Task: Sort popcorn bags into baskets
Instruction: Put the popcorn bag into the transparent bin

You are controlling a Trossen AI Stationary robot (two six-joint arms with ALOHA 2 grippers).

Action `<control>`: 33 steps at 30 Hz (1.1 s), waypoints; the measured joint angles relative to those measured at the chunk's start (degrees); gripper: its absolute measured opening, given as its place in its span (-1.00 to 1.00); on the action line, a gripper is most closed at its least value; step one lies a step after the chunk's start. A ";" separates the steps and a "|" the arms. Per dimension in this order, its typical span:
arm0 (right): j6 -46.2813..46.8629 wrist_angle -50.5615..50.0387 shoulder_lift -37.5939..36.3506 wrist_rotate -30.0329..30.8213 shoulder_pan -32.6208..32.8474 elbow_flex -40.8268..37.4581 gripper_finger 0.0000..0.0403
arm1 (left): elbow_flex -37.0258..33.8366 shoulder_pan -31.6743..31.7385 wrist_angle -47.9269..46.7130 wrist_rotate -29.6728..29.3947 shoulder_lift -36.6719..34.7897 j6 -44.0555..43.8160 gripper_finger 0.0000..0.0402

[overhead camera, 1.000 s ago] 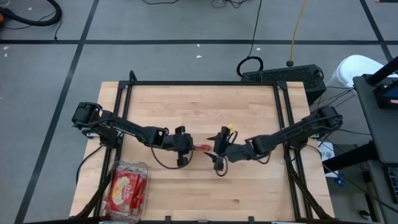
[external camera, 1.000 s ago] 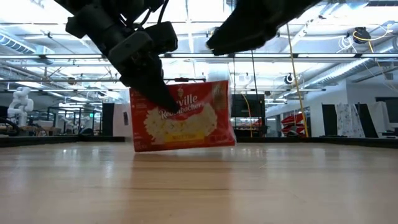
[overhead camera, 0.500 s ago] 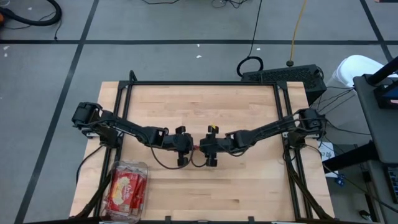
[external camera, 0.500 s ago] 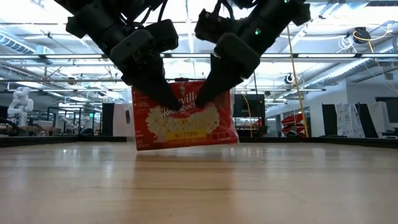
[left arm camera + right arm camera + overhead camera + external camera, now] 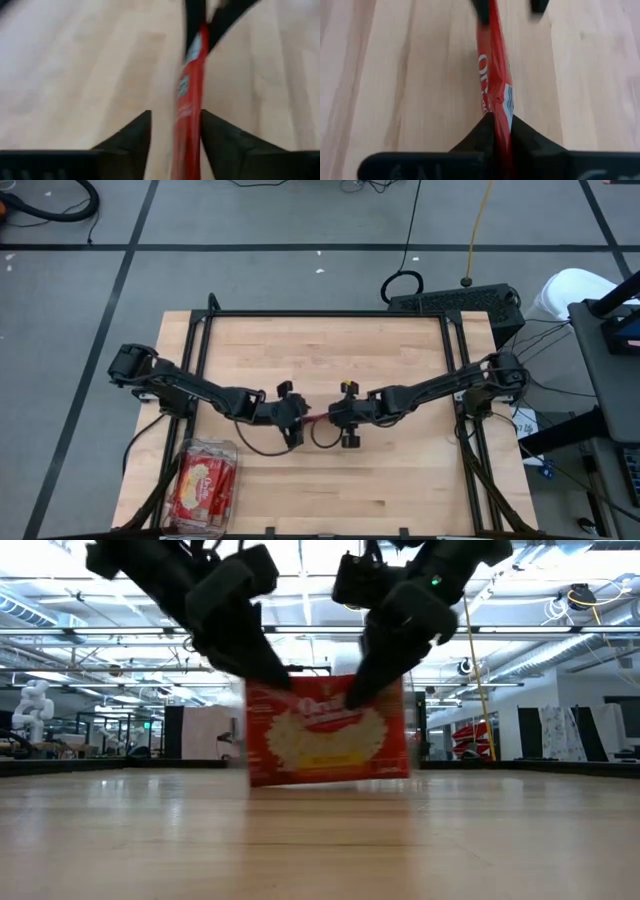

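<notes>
One red popcorn bag stands on edge over the middle of the table; the high view shows it only as a thin red sliver. My right gripper is shut on it from the right. My left gripper is open, with a finger on either side of the bag's left end; I cannot tell whether it touches the bag. The see-through basket sits at the near left corner with several red bags lying flat in it. My right gripper pinches the bag's upper edge, right of its middle, between its two fingers. The fingers slant down from the table's right side and close on the two flat faces. The bag stays upright; whether its lower edge rests on the table I cannot tell.
Bare wooden tabletop lies all round the two grippers. A black frame rail runs along the far edge and down both sides. A keyboard and cables lie beyond the far right corner.
My right gripper has come in from the table's right, tipped downward and shut on the bag's upper edge. My left gripper has opened and let go of the bag. The bag, still upright, has shifted a little toward the table's right.
</notes>
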 joint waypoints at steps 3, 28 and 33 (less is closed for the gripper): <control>2.86 -5.45 -2.39 0.15 -0.02 -0.06 -0.91 | -0.10 -1.64 -5.69 -7.18 -3.60 -4.78 0.03; 9.59 71.07 -22.26 11.97 4.62 -36.37 -0.93 | -0.03 -16.41 1.06 -35.87 -11.74 -7.44 0.17; 4.47 78.91 -22.25 11.94 4.73 -36.35 -0.93 | -0.03 -13.77 10.22 -33.74 -11.74 -1.61 0.17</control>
